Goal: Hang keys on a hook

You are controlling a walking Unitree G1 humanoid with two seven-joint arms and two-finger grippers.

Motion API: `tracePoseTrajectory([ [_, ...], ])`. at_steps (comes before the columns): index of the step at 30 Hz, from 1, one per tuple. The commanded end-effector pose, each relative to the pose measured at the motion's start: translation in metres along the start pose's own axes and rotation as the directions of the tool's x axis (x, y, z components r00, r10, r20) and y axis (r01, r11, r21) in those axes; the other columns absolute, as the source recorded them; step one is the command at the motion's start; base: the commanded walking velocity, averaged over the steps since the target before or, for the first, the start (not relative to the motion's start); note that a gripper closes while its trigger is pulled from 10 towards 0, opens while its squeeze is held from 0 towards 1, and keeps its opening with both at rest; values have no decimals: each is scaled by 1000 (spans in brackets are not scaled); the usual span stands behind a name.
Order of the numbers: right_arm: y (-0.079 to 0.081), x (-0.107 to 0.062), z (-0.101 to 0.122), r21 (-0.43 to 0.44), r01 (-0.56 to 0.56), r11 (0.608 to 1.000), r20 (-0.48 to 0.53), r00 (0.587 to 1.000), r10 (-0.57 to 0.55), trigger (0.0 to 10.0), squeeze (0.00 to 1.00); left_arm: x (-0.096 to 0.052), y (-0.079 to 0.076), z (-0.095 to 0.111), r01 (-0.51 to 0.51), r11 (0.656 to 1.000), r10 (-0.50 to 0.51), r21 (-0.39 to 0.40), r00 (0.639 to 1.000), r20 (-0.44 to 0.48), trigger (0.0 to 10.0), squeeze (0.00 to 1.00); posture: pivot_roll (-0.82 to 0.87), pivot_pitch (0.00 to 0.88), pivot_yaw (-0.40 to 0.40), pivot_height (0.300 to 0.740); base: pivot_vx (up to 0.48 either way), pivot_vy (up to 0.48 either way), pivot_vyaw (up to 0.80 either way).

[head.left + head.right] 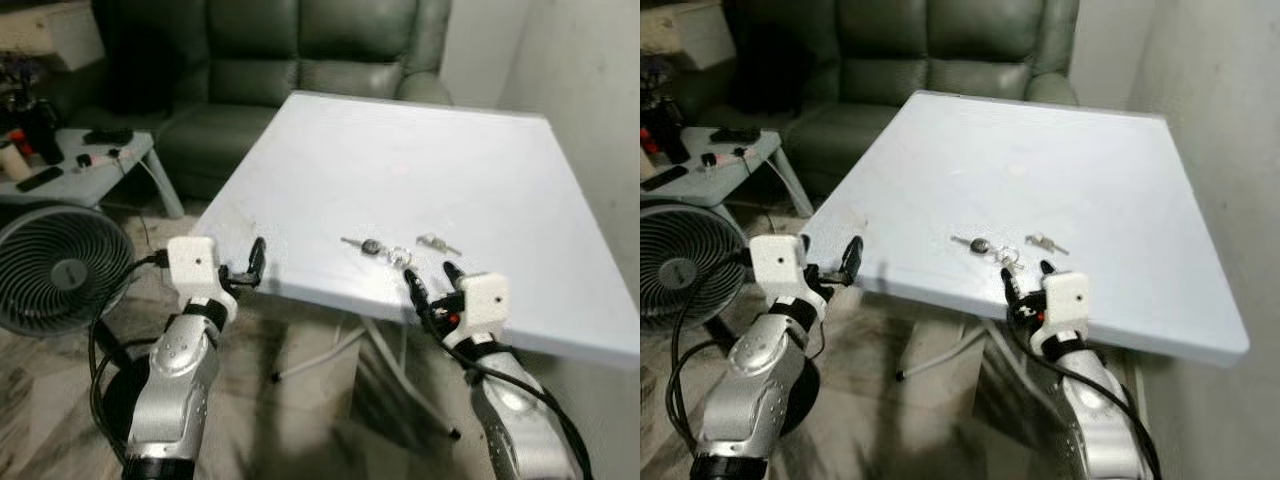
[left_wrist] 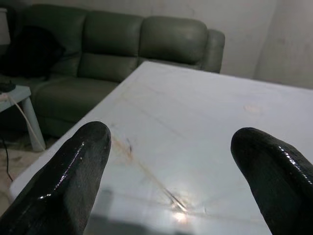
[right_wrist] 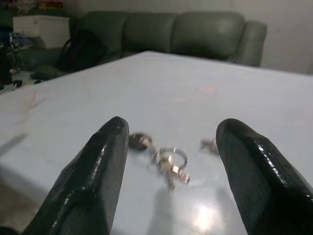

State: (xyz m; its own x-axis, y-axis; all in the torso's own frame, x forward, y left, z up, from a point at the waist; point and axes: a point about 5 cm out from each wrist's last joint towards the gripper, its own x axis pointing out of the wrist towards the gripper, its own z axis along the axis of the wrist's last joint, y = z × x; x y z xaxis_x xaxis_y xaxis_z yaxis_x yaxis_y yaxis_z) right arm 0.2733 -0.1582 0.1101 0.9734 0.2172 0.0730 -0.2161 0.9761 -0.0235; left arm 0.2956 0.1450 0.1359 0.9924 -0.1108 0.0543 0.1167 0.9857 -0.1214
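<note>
A bunch of keys [image 1: 392, 251] on a silver ring lies near the front edge of the white table [image 1: 430, 170]; a black-headed key points left and a small key [image 1: 437, 243] lies to its right. My right gripper [image 1: 432, 280] is open at the table's front edge, just short of the keys. In the right wrist view the keys [image 3: 168, 161] sit between and beyond its two black fingers [image 3: 95, 171]. My left gripper [image 1: 253, 262] is open at the table's front left corner, empty.
A green sofa [image 1: 300, 60] stands behind the table. To the left are a black floor fan [image 1: 60, 270] and a low side table [image 1: 75, 170] with remotes and bottles. A wall [image 1: 590, 110] runs along the right. Table legs [image 1: 340, 350] cross underneath.
</note>
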Motion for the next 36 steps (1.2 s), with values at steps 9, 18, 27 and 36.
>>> tracePoseTrajectory([
  [9,8,5,4,16,-26,1000,19,999,26,10000,0,-1,9,1,-36,999,36,18,999,2,10000,0,33,0,7,740,245,0,0],
  [18,6,6,-1,14,-22,1000,-34,999,23,10000,0,-5,7,-2,-61,998,61,17,998,-9,10000,0,37,0,4,740,0,0,0],
  [27,-5,20,-4,-92,-42,995,-134,991,30,10000,0,-14,-5,-7,-3,1000,3,13,1000,-6,10000,0,43,0,-6,740,0,0,0],
  [36,-12,37,2,-152,-101,983,-181,981,73,10000,0,-24,-19,-10,59,998,-59,32,998,-13,10000,0,55,0,-27,740,0,0,0],
])
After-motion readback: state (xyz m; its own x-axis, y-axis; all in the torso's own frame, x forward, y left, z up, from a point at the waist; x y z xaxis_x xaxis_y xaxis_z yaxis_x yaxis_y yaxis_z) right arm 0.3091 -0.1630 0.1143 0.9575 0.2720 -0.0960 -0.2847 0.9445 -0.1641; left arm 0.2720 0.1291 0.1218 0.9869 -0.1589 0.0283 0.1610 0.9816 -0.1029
